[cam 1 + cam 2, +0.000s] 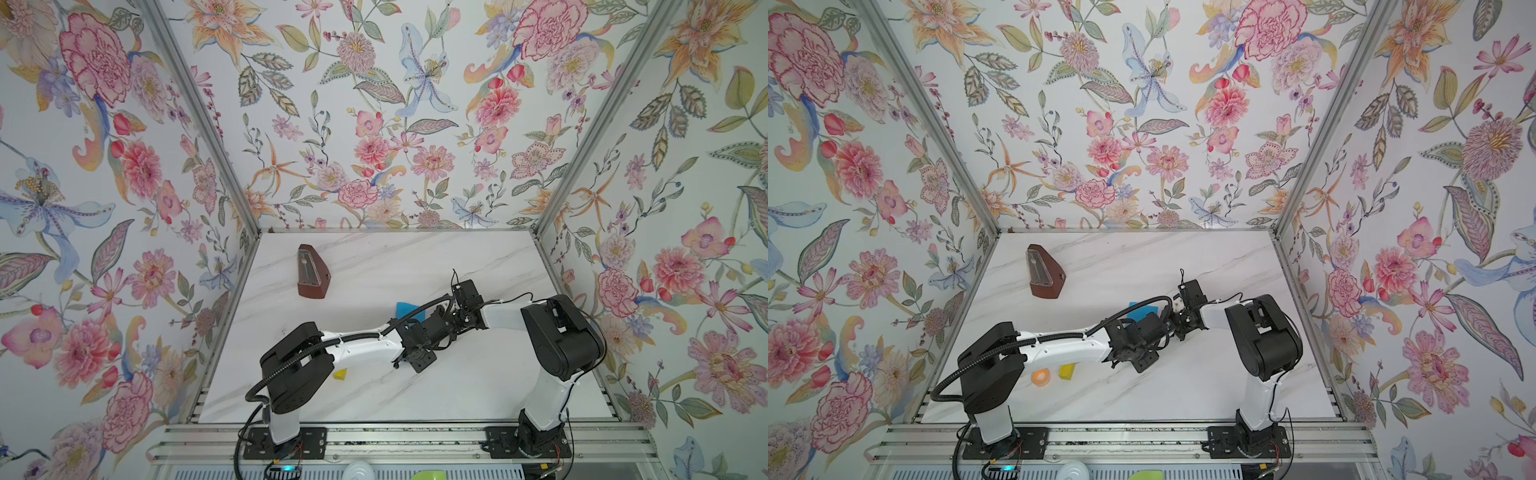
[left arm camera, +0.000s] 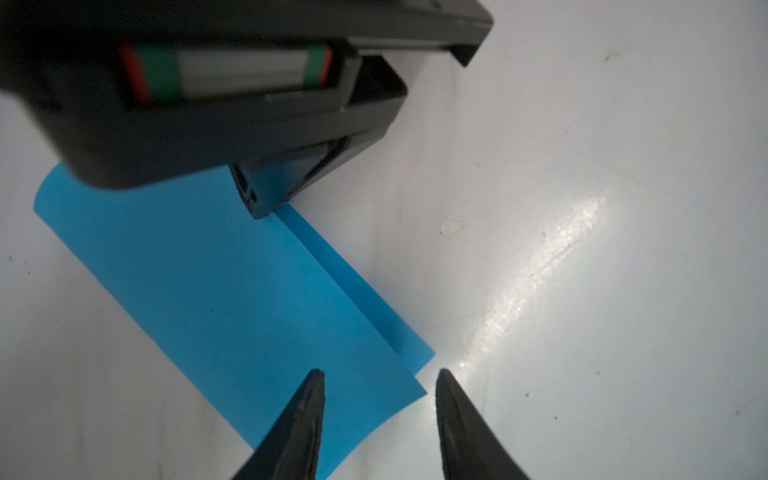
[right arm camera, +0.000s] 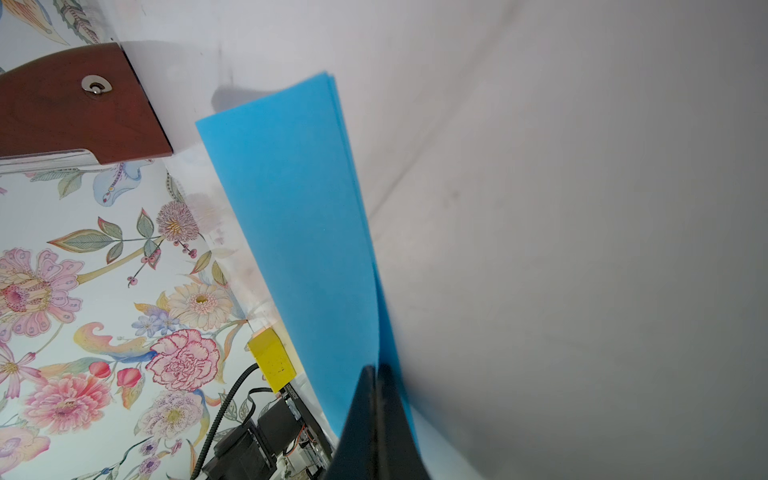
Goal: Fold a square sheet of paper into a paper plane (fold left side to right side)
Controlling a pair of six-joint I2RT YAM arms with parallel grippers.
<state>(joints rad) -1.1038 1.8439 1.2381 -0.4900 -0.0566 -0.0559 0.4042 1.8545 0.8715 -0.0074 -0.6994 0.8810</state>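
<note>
The square sheet of paper is bright blue and lies mid-table as a narrow folded rectangle, its top layer a little short of the lower one. In both top views only a patch of it shows past the arms. My left gripper hangs open over one corner, one fingertip above the paper and one above bare table. My right gripper is shut on the sheet's long open edge, partway along it, and its tip shows in the left wrist view. No paper plane shape is in view.
A brown wooden metronome-like case lies at the back left. A small yellow block and an orange tape roll sit under the left arm. Flowered walls close in three sides of the marble table.
</note>
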